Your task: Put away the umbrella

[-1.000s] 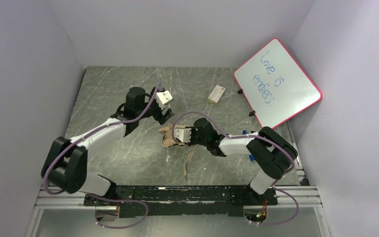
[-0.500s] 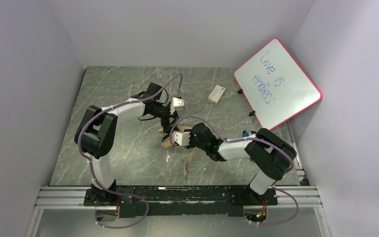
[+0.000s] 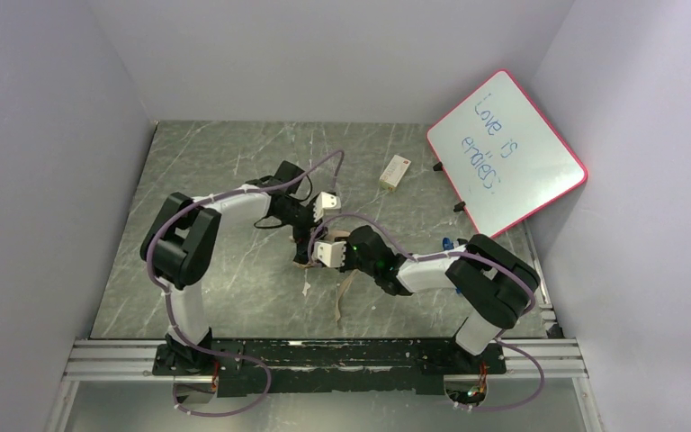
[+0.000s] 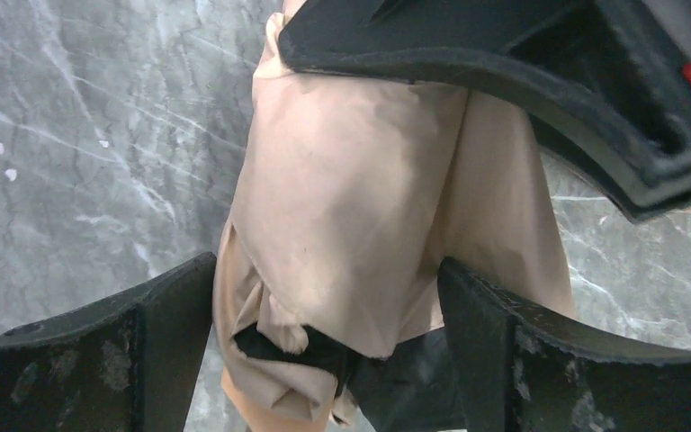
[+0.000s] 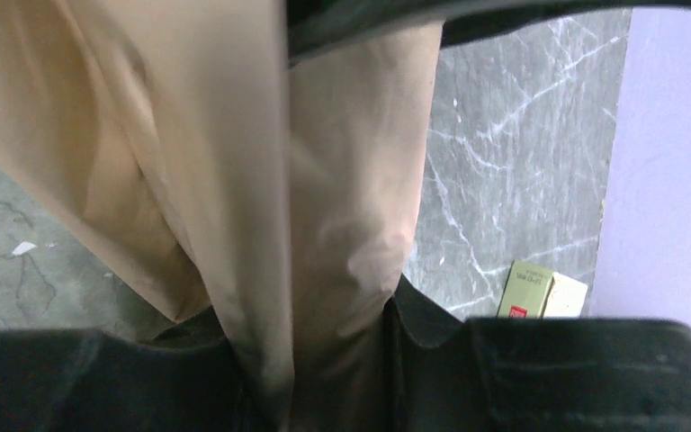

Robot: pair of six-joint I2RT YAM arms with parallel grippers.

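Top external: grey marbled surface [image 3: 225,162] boxed in by pale lilac walls [image 3: 324,54]; pink-framed whiteboard [image 3: 504,148] leaning in the far right corner, small cream box [image 3: 396,171] lying near it. Mid-surface, folded tan umbrella [image 3: 303,261] lying where both arms meet. Left fingers [image 4: 144,351] spread wide, straddling its fabric. Right fingers [image 5: 369,18] clamped onto the same fabric.

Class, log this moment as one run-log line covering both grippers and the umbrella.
left gripper: straddling umbrella, grip unclear | right gripper: shut on umbrella | umbrella: bunched, on table
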